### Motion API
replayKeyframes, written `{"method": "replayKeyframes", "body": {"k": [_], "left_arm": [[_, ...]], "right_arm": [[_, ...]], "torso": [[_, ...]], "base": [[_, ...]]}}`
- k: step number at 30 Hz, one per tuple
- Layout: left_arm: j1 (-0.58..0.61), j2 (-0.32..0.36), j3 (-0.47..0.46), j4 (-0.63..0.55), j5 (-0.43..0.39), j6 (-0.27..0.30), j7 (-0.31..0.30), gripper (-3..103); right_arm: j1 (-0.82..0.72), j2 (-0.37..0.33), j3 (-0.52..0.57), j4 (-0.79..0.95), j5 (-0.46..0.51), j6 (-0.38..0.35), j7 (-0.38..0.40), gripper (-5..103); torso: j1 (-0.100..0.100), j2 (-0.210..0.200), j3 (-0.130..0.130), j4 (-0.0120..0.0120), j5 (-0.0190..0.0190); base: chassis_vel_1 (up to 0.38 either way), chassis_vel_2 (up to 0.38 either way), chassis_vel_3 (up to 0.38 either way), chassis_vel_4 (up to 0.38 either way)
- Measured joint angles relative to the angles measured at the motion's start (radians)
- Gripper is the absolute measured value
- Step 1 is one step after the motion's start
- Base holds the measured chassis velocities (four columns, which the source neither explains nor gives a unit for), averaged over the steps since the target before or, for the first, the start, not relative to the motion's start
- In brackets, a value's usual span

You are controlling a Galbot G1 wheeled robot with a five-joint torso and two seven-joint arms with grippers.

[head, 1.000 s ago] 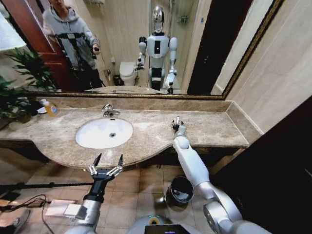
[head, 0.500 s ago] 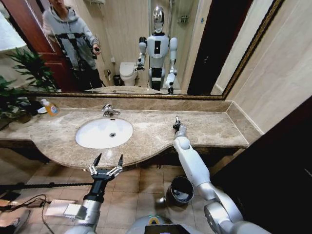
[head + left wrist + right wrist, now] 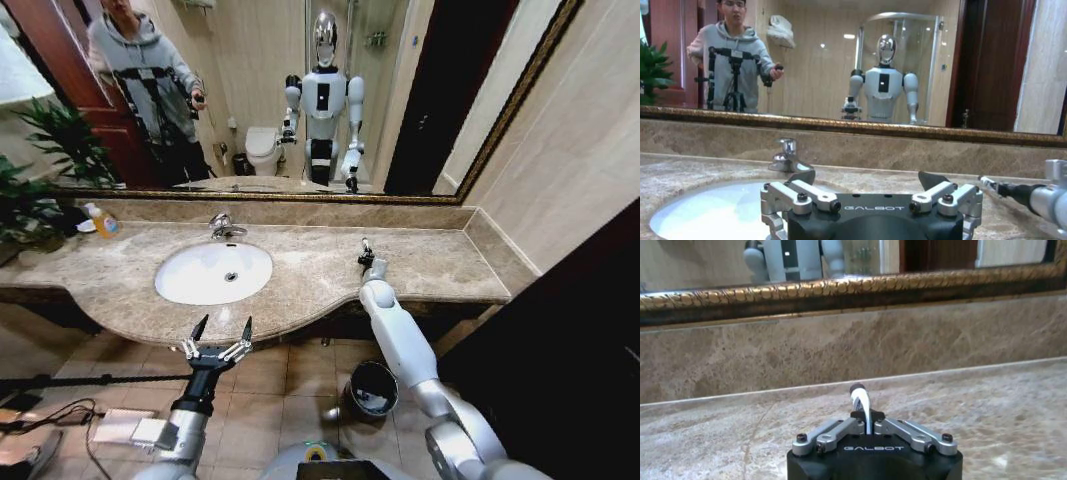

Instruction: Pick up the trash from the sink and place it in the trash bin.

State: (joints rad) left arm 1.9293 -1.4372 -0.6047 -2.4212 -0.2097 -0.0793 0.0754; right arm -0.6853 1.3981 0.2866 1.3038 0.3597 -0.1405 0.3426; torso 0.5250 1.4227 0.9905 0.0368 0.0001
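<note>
Above the countertop (image 3: 300, 270), right gripper (image 3: 865, 412) pinches a tube (image 3: 860, 399).

White oval sink (image 3: 190, 285), small white tube (image 3: 859, 401) roughly level, black bin (image 3: 372, 388) on floor

One sink (image 3: 213, 272), one faucet (image 3: 222, 226) behind it, and one countertop (image 3: 420, 262) around it. One soap bottle (image 3: 101, 220) stands at the counter's far left. One trash bin (image 3: 372, 389) sits on the floor. Two grippers: the left gripper (image 3: 220, 328), fingers spread, and the right gripper (image 3: 364, 246), closed on one tube (image 3: 860, 400) with a black cap. One mirror (image 3: 300, 90) hangs above, one plant (image 3: 45, 170) at left
</note>
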Motion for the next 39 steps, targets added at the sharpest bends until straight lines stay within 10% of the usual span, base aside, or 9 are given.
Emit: {"method": "replayKeyframes", "body": {"k": [22, 39], "left_arm": [[0.0, 0.0, 0.0, 0.0, 0.0, 0.0, 0.0, 100], [0.0, 0.0, 0.0, 0.0, 0.0, 0.0, 0.0, 100]], "right_arm": [[-0.533, -0.181, 0.148, 0.568, -0.042, 0.18, -0.103, 3], [-0.929, -0.057, 0.219, 0.686, -0.278, 0.413, -0.145, 3]], "torso": [[0.0, 0.0, 0.0, 0.0, 0.0001], [0.0, 0.0, 0.0, -0.0001, -0.0002]], "base": [[0.0, 0.0, 0.0, 0.0], [0.0, 0.0, 0.0, 0.0]]}}
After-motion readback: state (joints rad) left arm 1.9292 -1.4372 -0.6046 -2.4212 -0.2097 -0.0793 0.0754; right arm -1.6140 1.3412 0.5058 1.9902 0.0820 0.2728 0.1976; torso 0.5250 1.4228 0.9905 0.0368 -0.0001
